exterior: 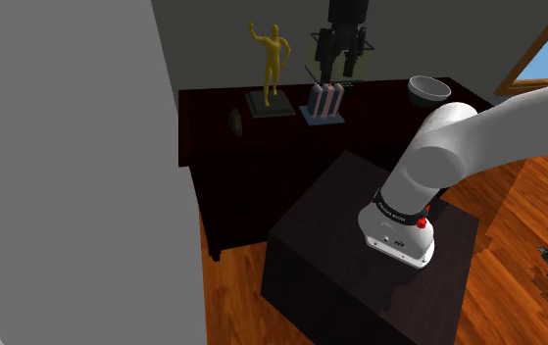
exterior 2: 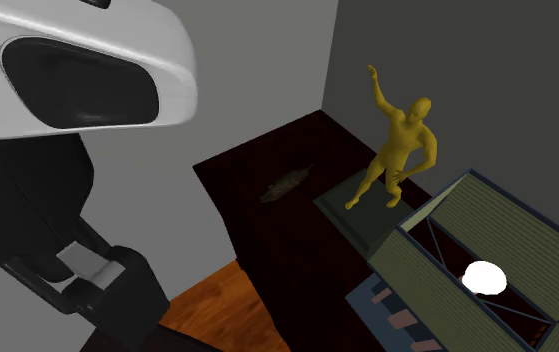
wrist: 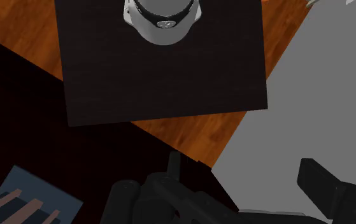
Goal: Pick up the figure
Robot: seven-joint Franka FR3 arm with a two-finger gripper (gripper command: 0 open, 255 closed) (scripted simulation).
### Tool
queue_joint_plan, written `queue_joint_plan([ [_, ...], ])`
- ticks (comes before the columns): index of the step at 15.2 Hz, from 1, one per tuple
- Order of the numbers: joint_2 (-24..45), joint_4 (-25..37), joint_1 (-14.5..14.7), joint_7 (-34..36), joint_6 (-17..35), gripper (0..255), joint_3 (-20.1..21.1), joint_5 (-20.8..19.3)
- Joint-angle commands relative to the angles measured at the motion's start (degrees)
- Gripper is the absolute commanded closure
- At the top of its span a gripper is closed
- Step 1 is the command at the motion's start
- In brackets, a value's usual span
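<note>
One yellow figure (exterior: 273, 61) stands on the dark worktop (exterior: 379, 110), feet planted on a flat grey base (exterior: 283, 110), one arm thrown up above its head. In the shoulder view it is at about 11 o'clock from the stand (exterior: 360, 265), towards the back of the worktop.

From where I stand it looks like a hard, one-piece casting: stiff, no give, and smooth enough that it may slip between bare fingers. The raised arm and the legs are thin, so I would not trust them to take a squeeze. The trunk, around the waist or chest, looks the soundest place to hold it. The base seems joined to the feet and should come up with it, which puts weight low and may make the figure swing if it is held high. The base itself looks too broad and too flat to pinch from above.

The claw (exterior: 340, 71) hangs fingers-down above a striped block (exterior: 324, 101), at roughly 3 o'clock from the figure and well apart from it. Its fingers are spread wide with nothing between them, and the wrist view looks back over the stand. A bowl (exterior: 428, 90) sits further off at 3 o'clock. The arm (exterior: 438, 157) rises from the stand, bends at a big white joint and runs out at 2 o'clock.
</note>
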Motion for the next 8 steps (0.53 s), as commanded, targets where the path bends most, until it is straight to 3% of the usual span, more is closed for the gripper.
queue_joint_plan([
  [1,0.0,0.0,0.0,0.0,0.0,0,0.0,0.0],
  [8,7.0,-6.3,-0.7,2.4,18.8,0,2.4,0.8],
])
